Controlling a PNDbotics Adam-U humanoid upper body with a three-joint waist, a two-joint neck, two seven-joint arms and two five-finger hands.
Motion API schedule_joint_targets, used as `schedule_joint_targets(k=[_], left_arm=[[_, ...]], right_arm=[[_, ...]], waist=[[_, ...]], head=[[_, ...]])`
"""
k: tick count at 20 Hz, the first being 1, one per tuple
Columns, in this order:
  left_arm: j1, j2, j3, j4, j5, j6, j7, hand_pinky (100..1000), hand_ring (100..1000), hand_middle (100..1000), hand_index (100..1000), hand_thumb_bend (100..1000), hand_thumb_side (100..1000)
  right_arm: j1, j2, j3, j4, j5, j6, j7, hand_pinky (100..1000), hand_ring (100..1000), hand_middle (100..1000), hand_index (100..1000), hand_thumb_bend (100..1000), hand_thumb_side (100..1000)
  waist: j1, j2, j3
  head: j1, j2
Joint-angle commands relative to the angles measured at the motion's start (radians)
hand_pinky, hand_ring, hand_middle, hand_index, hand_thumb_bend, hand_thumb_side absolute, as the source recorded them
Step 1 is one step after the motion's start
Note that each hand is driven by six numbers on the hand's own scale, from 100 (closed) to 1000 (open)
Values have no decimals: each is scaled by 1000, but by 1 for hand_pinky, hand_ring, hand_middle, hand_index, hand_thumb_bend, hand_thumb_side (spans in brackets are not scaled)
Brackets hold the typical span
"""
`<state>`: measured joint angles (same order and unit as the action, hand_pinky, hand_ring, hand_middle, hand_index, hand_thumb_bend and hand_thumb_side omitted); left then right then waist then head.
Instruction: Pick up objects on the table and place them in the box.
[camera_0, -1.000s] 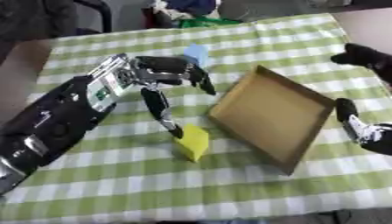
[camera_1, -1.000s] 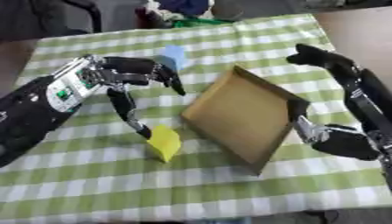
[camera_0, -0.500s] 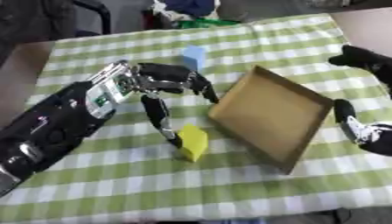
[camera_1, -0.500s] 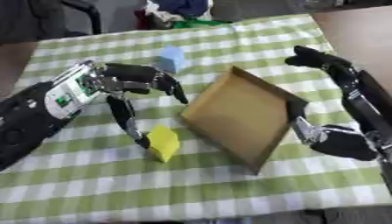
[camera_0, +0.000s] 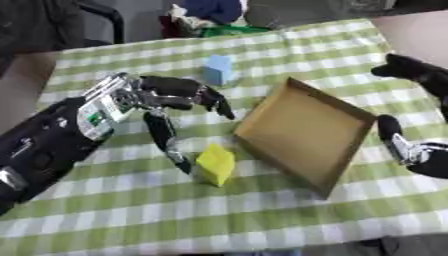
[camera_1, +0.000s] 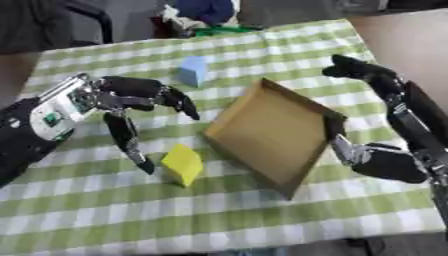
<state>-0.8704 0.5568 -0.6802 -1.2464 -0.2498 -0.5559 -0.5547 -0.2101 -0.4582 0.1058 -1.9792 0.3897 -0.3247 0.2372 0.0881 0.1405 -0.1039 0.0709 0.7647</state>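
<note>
The yellow foam-like block (camera_0: 215, 163) on the green-checked desk (camera_0: 262, 215), beside the tilted shallow cardboard box (camera_0: 306, 134), looks light and compressible; grip opposite flat faces with the left hand (camera_0: 171, 105), now spread, empty.

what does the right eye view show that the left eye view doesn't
The right eye view shows more of the robot's right hand beside the box's right edge, with bare brown tabletop at upper right.

Only the left eye view shows more of the left forearm's black casing.

Both share the green checked tablecloth, the shallow brown cardboard box, the yellow block, the light blue block, and the open left hand reaching down beside the yellow block.
</note>
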Motion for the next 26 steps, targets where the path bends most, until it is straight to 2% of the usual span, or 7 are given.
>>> schedule_joint_targets(k=[1, 4, 8, 14, 26], left_arm=[[-6, 26, 17, -21, 5, -351, -352, 775, 830, 791, 900, 728, 315], [0, 19, 22, -31, -13, -351, -352, 790, 837, 798, 916, 673, 295], [11, 14, 33, -44, -73, -351, -352, 805, 813, 788, 934, 690, 274], [31, 2, 53, -47, -159, -351, -352, 809, 785, 786, 935, 669, 280], [49, -37, 70, -10, -221, -351, -352, 801, 773, 758, 918, 636, 264]], right_arm=[[-7, -24, 0, -21, 0, 0, 2, 906, 869, 825, 1000, 100, 491], [-7, -24, 0, -21, 0, 0, 2, 906, 869, 824, 1000, 100, 493], [-6, -21, 2, -21, 2, 2, 5, 907, 869, 823, 1000, 100, 493], [-8, -21, 3, -21, 4, 2, 4, 907, 869, 823, 1000, 100, 492], [-10, -19, 5, -21, 4, 4, 6, 907, 869, 823, 1000, 100, 491]], waist=[[-4, -16, -2], [-2, -15, -6], [0, -11, -11], [1, -8, -14], [0, -6, -18]], head=[[-3, 5], [-3, 5], [-6, 5], [-5, 5], [-9, 5]])
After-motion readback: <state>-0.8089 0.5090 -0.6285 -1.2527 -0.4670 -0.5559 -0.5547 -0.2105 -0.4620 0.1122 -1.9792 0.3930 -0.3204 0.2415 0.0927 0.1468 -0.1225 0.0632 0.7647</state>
